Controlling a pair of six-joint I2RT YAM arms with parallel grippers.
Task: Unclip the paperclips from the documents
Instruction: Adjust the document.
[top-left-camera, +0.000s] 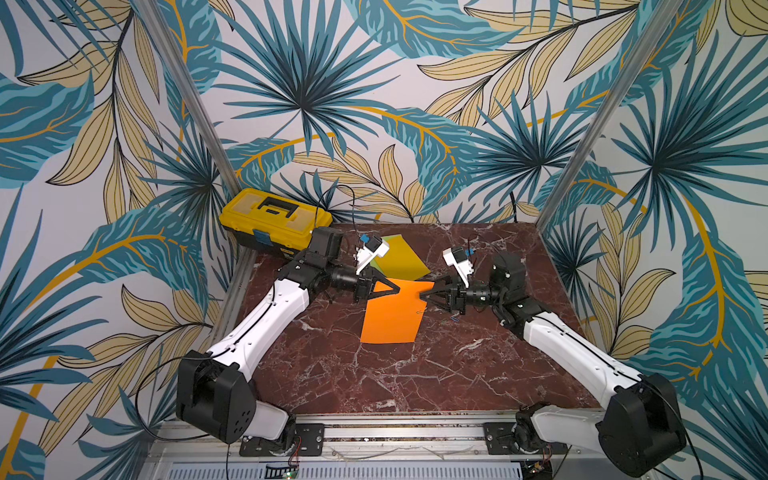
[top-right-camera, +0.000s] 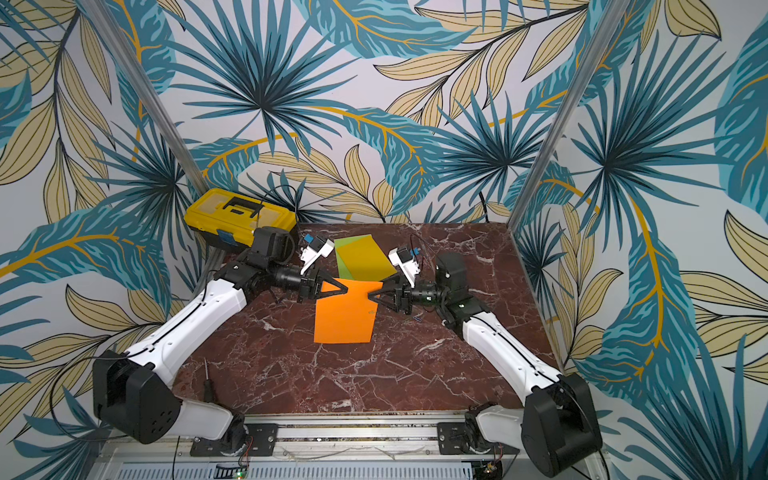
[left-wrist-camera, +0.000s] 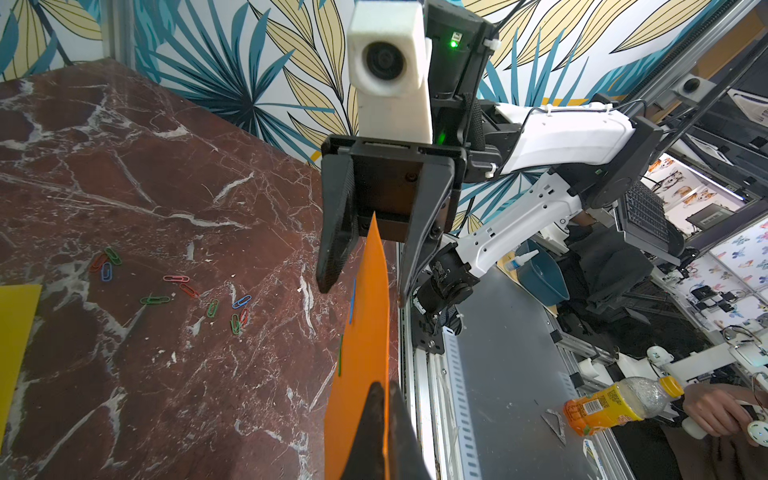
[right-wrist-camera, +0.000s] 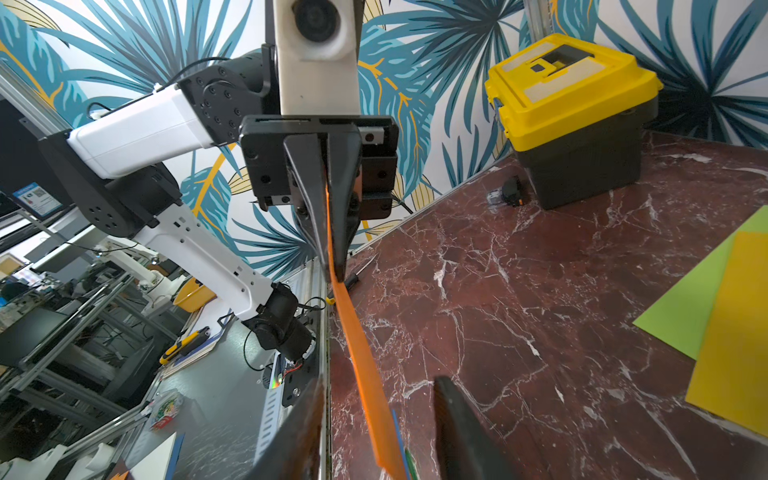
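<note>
The orange document (top-left-camera: 392, 320) (top-right-camera: 345, 316) is lifted at its far edge, its near part clear of the marble. My left gripper (top-left-camera: 400, 287) (left-wrist-camera: 384, 388) is shut on that sheet's far left part. My right gripper (top-left-camera: 422, 296) (right-wrist-camera: 380, 415) stands open astride the sheet's right edge, a gap on each side. A blue paperclip (right-wrist-camera: 397, 432) and a green paperclip (right-wrist-camera: 411, 461) sit on that edge between its fingers. Several loose paperclips (left-wrist-camera: 187, 291) lie on the marble. The golden yellow document (top-left-camera: 405, 257) lies on the lime green document (top-right-camera: 343, 262) behind.
A yellow toolbox (top-left-camera: 270, 220) stands at the back left corner, with a small black object (right-wrist-camera: 505, 195) beside it. A screwdriver (top-right-camera: 208, 382) lies near the left arm's base. Metal rails (top-left-camera: 374, 432) run along the table's front edge.
</note>
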